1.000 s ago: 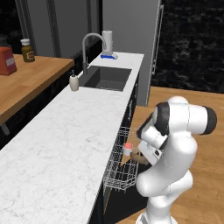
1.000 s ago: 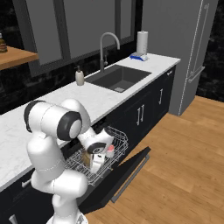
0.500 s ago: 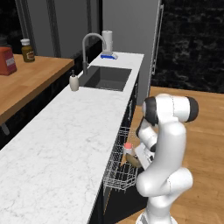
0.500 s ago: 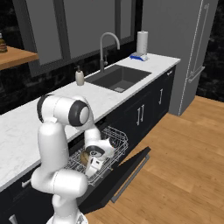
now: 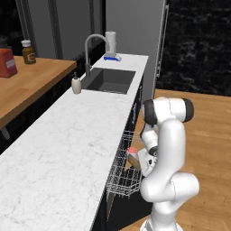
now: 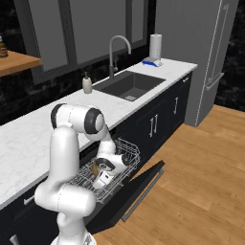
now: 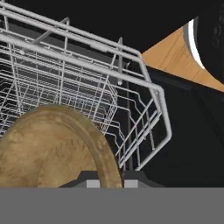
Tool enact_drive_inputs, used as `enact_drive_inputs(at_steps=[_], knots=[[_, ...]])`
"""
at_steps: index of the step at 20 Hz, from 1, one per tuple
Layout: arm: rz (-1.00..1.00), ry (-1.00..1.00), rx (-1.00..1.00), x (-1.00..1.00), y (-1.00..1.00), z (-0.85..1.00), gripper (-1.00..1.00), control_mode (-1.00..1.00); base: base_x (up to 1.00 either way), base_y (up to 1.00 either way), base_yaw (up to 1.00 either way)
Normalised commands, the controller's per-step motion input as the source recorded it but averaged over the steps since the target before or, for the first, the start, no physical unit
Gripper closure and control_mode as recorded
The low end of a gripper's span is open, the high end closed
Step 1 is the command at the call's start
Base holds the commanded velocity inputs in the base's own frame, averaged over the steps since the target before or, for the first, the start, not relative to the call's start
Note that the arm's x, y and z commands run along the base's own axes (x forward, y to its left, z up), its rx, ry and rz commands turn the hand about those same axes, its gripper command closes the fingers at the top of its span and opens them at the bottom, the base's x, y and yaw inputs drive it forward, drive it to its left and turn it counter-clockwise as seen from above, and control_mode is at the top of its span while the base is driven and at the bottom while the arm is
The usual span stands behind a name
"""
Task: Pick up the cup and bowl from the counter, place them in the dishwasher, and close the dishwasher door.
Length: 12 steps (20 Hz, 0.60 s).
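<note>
Dishwasher [image 6: 122, 165] rack, cup [image 5: 132, 155], bowl [image 7: 57, 148] inside

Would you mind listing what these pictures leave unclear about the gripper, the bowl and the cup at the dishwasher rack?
- Gripper: right base view, too small to tell whether it is open or shut.
- Bowl: hand view, its lower part is cut off at the bottom, so the grip is unseen.
- Cup: left base view, partly hidden by the bowl; whether it rests in the rack is unclear.
</note>
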Motion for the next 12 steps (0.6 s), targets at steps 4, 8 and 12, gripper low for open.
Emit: enact_drive_inputs(at_steps=[4, 8, 12], knots=[[-0.13, 0.1, 0.0, 0.29, 0.06, -0.29, 1.0, -1.0, 0.0, 0.0, 0.0], [-0.03, 0.12, 0.0, 0.19, 0.33, -0.33, 1.0, -1.0, 0.0, 0.0, 0.0], [0.0, 0.12, 0.0, 0.3, 0.34, -0.35, 1.0, -1.0, 0.0, 0.0, 0.0]])
